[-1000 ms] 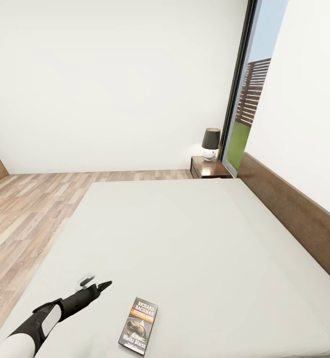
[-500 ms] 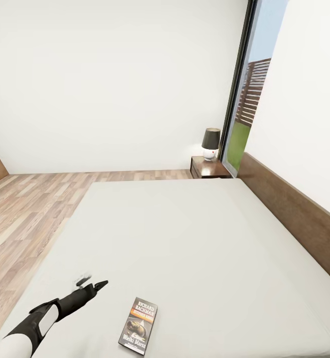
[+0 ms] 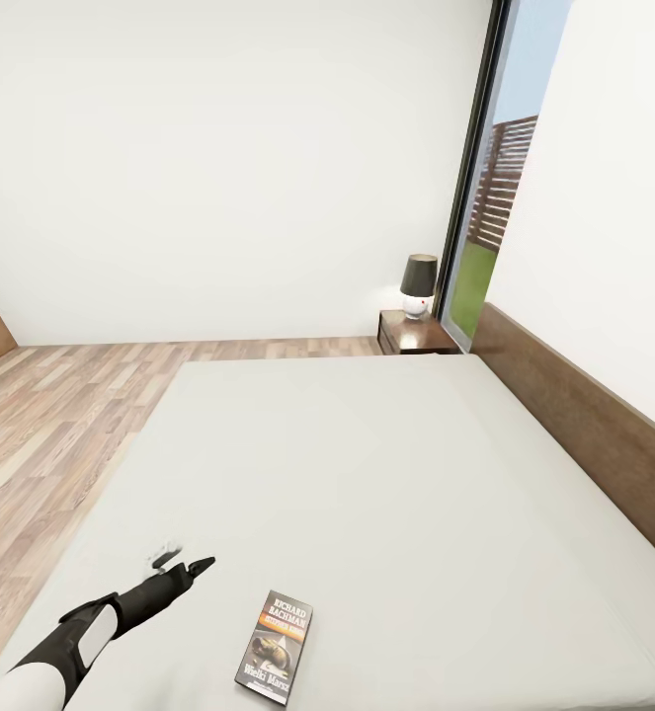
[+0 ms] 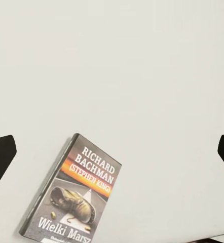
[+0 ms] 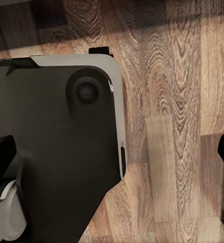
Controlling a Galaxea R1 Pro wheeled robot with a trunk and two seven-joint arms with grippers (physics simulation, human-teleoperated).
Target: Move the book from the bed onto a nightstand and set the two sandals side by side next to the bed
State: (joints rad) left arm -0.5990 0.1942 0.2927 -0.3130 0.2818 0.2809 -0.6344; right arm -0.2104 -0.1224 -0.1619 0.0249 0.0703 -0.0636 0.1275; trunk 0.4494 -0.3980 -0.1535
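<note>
Head view: my left gripper (image 3: 187,567) sits lower left, barely lower than a second ago, over the bed (image 3: 386,464); book (image 3: 275,647) bottom centre. Left wrist: fingers spread wide, book (image 4: 71,195) cut off. Right wrist: my right gripper (image 5: 112,152) released over floor (image 5: 173,101).

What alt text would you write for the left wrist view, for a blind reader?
A paperback book lies flat, cover up, on the bed's plain light-grey mattress. The open left gripper hangs above it, one dark fingertip at each side edge, touching nothing.
</note>
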